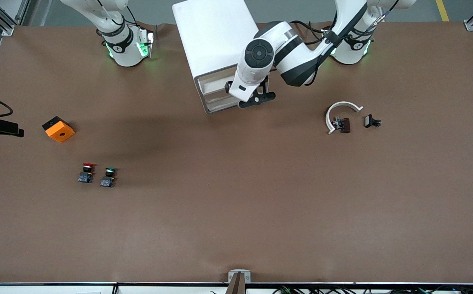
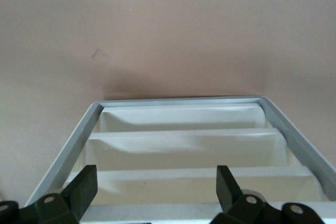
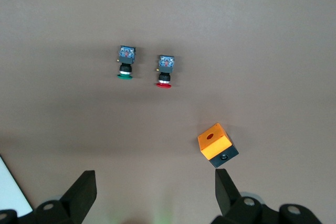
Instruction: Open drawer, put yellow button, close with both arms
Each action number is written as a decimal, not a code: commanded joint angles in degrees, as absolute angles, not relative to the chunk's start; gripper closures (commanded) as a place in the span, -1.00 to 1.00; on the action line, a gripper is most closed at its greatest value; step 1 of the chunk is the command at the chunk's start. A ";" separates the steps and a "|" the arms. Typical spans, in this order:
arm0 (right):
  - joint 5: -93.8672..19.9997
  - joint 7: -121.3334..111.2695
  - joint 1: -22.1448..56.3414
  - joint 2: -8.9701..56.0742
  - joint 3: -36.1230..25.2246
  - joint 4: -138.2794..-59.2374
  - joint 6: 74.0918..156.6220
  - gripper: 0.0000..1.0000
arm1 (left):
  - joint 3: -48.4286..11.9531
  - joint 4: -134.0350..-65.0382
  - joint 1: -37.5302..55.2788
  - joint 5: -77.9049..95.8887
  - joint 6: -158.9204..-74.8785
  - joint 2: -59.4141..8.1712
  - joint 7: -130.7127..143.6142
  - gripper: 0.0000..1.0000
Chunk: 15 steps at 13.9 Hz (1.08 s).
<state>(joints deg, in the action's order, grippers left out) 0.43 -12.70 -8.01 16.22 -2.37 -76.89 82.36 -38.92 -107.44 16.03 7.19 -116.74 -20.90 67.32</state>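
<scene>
drawer (image 1: 216, 87) topmost in cabinet (image 1: 214, 36), looks light, stiff; grip its front lip | left end effector (image 2: 152, 190) spread at drawer fronts | right end effector (image 3: 152, 190) spread, waiting above tabletop (image 1: 236, 204) | yellow button on tabletop

Yellow button seen in front and right wrist views, left pincer (image 1: 229, 84) covering part of drawer (image 1: 216, 87) front

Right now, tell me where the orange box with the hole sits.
In the front view, the orange box lies on the brown table toward the right arm's end, farther from the camera than the red-capped button and the green-capped button, its nearest neighbours.
</scene>
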 commanded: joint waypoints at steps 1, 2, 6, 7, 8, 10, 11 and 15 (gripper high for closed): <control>1.14 -12.39 -10.19 15.29 -1.14 -76.21 82.00 -1.00 | -40.08 -108.98 16.52 9.23 -117.86 -19.69 67.76 -1.00; 1.32 -12.48 -10.20 15.29 -1.23 -74.37 82.00 -1.00 | -40.17 -108.98 16.70 9.32 -117.95 -19.86 67.76 -1.00; 0.36 -10.21 -9.40 14.16 -0.62 -73.30 81.04 -1.00 | -39.64 -107.50 15.56 10.55 -117.95 -19.86 67.76 -1.00; 0.35 -8.89 -9.23 12.15 -0.62 -73.74 80.34 -1.00 | -39.55 -106.88 14.60 10.55 -117.95 -20.04 67.68 -1.00; 0.26 -7.57 -9.23 11.08 -0.53 -74.35 79.81 -1.00 | -39.72 -106.00 13.89 10.55 -118.04 -20.82 67.59 -1.00; 0.26 -3.54 -8.53 9.06 -0.53 -74.62 77.18 -1.00 | -40.08 -105.47 14.41 11.42 -117.95 -20.39 67.59 -1.00; 0.26 -2.12 -8.35 8.36 -0.53 -74.71 75.86 -1.00 | -40.08 -105.64 14.59 11.69 -117.95 -20.65 67.59 -1.00; 0.26 -2.81 -8.35 3.62 -0.53 -79.00 76.28 -1.00 | -40.08 -106.35 14.94 11.60 -117.60 -20.83 67.67 -1.00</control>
<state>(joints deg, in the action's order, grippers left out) 0.43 -3.49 -8.51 7.44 -0.57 -74.27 75.14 -39.71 -106.08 15.62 10.78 -117.90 -21.20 67.37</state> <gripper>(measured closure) 0.000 0.000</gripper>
